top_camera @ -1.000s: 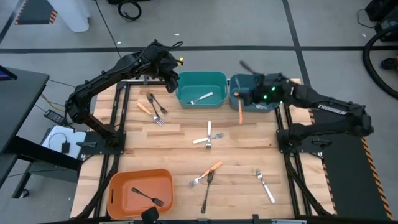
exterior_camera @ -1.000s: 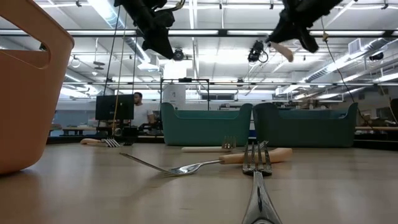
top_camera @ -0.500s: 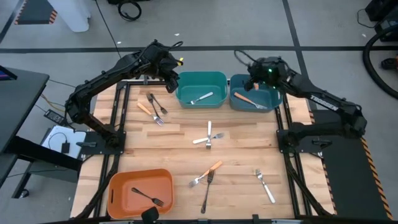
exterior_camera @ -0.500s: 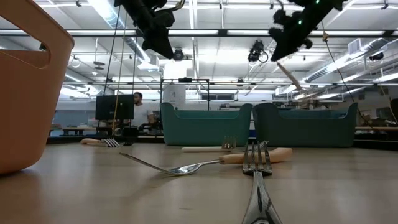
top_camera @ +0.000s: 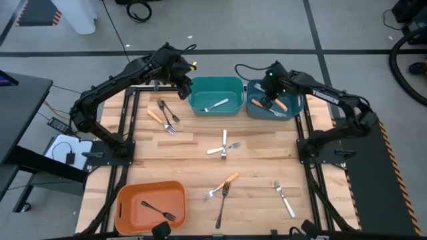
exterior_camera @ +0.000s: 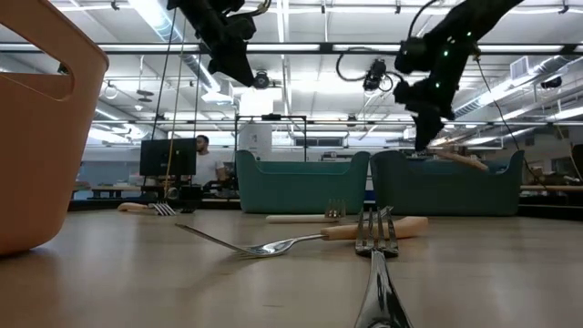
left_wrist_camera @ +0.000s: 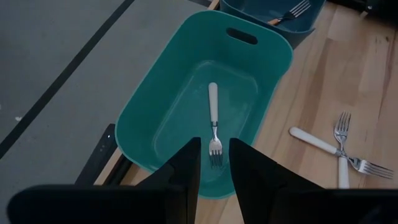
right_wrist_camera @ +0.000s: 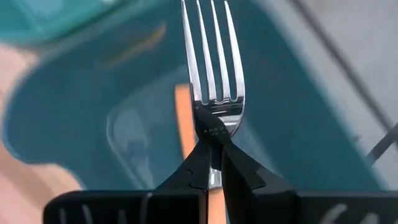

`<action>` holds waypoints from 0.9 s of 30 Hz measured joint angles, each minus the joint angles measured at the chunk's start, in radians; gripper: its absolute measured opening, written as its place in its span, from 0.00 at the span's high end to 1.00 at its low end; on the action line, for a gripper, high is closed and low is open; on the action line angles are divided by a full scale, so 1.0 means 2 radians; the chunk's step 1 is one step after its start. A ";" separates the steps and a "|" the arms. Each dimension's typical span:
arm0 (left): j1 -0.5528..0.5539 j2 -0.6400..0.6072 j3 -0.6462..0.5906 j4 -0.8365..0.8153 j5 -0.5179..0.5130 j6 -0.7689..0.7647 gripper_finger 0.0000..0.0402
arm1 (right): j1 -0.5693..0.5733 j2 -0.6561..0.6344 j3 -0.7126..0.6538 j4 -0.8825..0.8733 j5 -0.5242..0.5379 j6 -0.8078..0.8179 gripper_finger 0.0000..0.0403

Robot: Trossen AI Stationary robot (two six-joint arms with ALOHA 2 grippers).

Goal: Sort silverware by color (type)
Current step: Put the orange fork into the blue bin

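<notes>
From above, the right gripper [top_camera: 269, 99] hangs over the dark teal bin [top_camera: 293, 112] at the bench's far edge, jaws pinched on an orange-handled fork [top_camera: 280, 104]. The left gripper [top_camera: 185, 89] waits beside the lighter teal bin [top_camera: 215, 81]; other forks [top_camera: 223, 145] lie mid-bench. At bench height, the handle [exterior_camera: 460, 159] juts over the rim. The left wrist shows narrow, empty jaws; the right wrist shows the fork's neck clamped. Released now, the tilted fork could catch the rim and tip outside.
</notes>
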 joint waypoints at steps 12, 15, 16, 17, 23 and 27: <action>-0.004 0.000 0.000 0.000 -0.003 0.026 0.77 | -0.001 0.087 0.000 -0.005 0.010 -0.021 0.87; -0.004 0.000 0.000 0.000 -0.004 0.028 0.77 | -0.001 0.094 0.000 -0.005 0.018 -0.022 0.85; -0.004 0.000 0.000 0.000 -0.007 0.026 0.77 | -0.002 0.097 0.000 -0.005 0.018 -0.022 0.84; -0.004 0.000 0.000 0.000 -0.011 0.025 0.77 | -0.002 0.099 0.000 -0.005 0.018 -0.022 0.83; -0.004 0.000 0.000 0.000 -0.024 0.023 0.77 | -0.002 0.100 0.000 -0.003 0.046 -0.022 0.78; -0.004 0.000 0.000 0.000 -0.024 0.012 0.77 | -0.002 0.086 0.000 -0.004 0.074 -0.022 0.75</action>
